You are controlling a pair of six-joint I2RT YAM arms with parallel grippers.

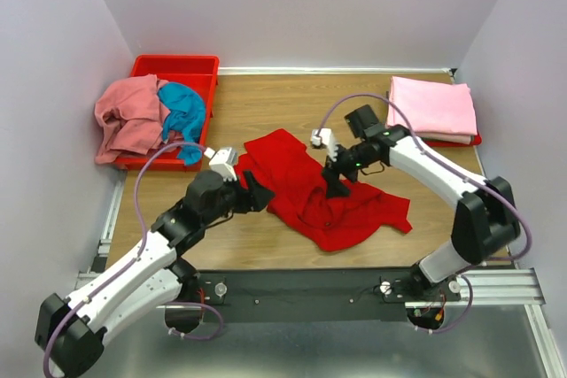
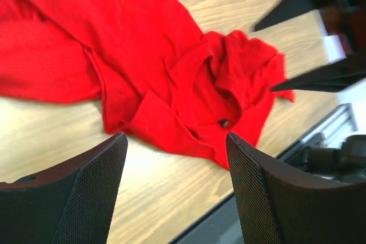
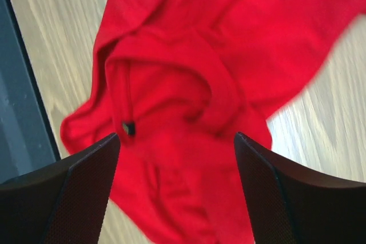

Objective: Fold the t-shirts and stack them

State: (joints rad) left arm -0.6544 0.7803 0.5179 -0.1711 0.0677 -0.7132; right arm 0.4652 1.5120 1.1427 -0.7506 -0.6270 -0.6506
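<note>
A: Nearest the bases, the left fingers (image 2: 86, 198) are seen spread wide, and nothing is held between them.

B: Agreed. They are poised at the left edge of the red t-shirt (image 1: 328, 210), which is sprawled crumpled and unfolded across the middle of the wooden surface (image 1: 266, 104).

A: The collar (image 3: 223, 84) is turned up, and a small dark tag (image 2: 224, 123) is shown inside it.

B: Just past that, the right fingers (image 3: 286, 198) are parked over the shirt's middle, parted wide too. No cloth is gripped. The tips are not touching it.

A: Further back on the left, a red bin (image 1: 177, 66) is set at the surface's corner. A salmon pink t-shirt (image 1: 128, 117) is heaped over its left rim, and a teal t-shirt (image 1: 184, 111) is draped beside it.

B: Far right, a light pink t-shirt (image 1: 434, 105) is laid folded flat, with a red edge (image 1: 474, 141) showing beneath it.
</note>
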